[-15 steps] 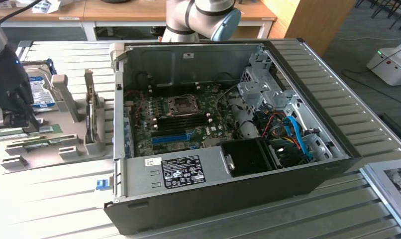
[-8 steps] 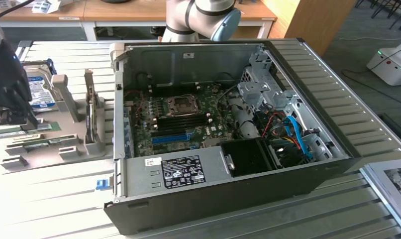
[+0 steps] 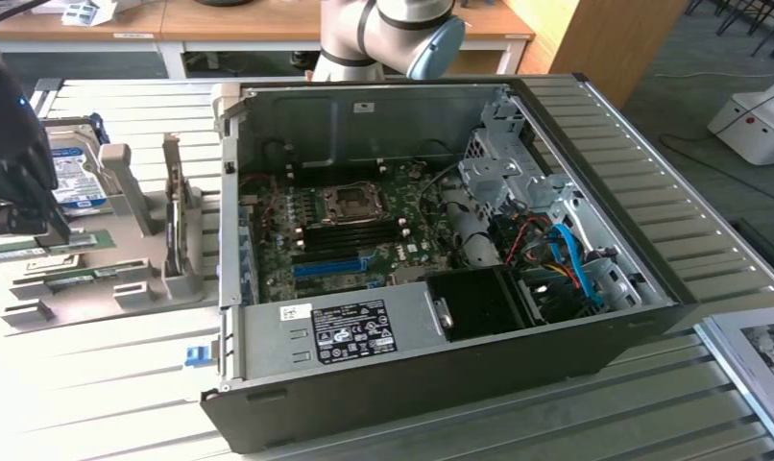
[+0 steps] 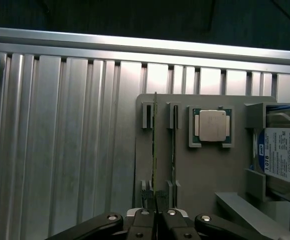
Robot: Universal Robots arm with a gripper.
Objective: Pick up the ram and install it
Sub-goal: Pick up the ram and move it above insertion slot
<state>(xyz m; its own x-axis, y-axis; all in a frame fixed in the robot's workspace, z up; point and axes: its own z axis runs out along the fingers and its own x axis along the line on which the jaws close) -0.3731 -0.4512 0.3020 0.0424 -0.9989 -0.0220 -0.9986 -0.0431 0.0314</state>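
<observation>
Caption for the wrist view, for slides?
Gripper holding the ram, edge-on above the gray holder, processor chip alongside.

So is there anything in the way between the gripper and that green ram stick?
Nothing visible. The gripper is right at the ram, which it holds on edge above the grey holder. A second stick stands alongside, apart from it.

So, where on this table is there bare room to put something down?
The table slats are bare in front of the grey fixture, and in a narrower strip at the exterior view's right of the computer case. The fixture is crowded: ram, processor, hard drive, gripper at the ram.
</observation>
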